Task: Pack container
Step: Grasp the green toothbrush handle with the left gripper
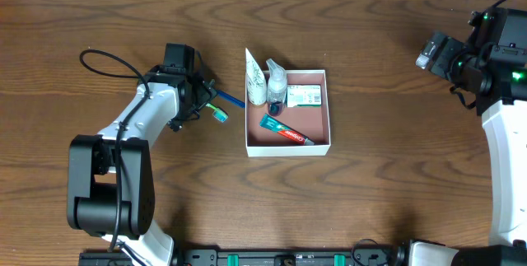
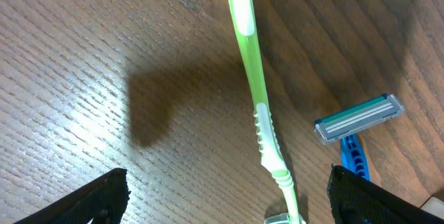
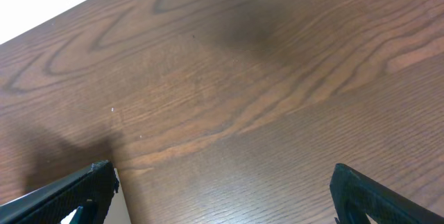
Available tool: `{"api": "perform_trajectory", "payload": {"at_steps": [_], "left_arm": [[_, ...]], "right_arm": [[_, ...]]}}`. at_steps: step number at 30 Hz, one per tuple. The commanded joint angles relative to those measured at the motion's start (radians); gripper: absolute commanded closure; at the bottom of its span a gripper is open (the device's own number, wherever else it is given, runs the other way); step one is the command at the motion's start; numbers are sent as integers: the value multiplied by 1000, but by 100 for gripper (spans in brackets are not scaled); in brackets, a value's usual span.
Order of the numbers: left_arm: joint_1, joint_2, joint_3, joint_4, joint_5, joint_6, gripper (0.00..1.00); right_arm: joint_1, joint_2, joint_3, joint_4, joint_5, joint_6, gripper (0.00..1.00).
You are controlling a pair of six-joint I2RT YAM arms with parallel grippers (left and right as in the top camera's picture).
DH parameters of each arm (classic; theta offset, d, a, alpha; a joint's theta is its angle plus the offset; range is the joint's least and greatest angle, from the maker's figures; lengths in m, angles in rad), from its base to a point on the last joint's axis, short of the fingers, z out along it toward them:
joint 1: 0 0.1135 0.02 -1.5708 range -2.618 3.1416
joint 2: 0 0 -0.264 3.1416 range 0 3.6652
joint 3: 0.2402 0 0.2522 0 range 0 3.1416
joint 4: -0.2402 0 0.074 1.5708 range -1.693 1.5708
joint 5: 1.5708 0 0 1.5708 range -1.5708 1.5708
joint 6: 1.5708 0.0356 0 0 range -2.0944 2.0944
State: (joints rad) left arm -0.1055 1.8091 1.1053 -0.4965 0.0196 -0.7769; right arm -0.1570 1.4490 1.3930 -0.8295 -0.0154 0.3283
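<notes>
Claws both spread, left claw [image 2: 227, 182] above toothbrush [image 2: 260, 113] (razor [image 2: 357, 116] beside), right claw [image 3: 222, 175] over table [image 3: 277, 78]

green toothbrush [image 2: 252, 78], blue razor [image 2: 361, 118], pink-lined container [image 1: 310, 119]

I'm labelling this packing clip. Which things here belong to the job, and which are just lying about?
Job: container, with toothpaste, white tube and small bottle inside; green toothbrush and blue razor on the table outside it, below the open left claw.
Lying about: the black cable looping from the left arm.
</notes>
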Motion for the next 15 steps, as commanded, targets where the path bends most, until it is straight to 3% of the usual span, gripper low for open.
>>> {"api": "perform_trajectory", "payload": {"at_steps": [1, 15], "left_arm": [[2, -9, -5, 1, -5, 20, 8], [2, 127, -5, 2, -5, 21, 8]], "right_arm": [[-6, -3, 13, -1, -3, -11, 1], [-6, -3, 13, -1, -3, -11, 1]]}}
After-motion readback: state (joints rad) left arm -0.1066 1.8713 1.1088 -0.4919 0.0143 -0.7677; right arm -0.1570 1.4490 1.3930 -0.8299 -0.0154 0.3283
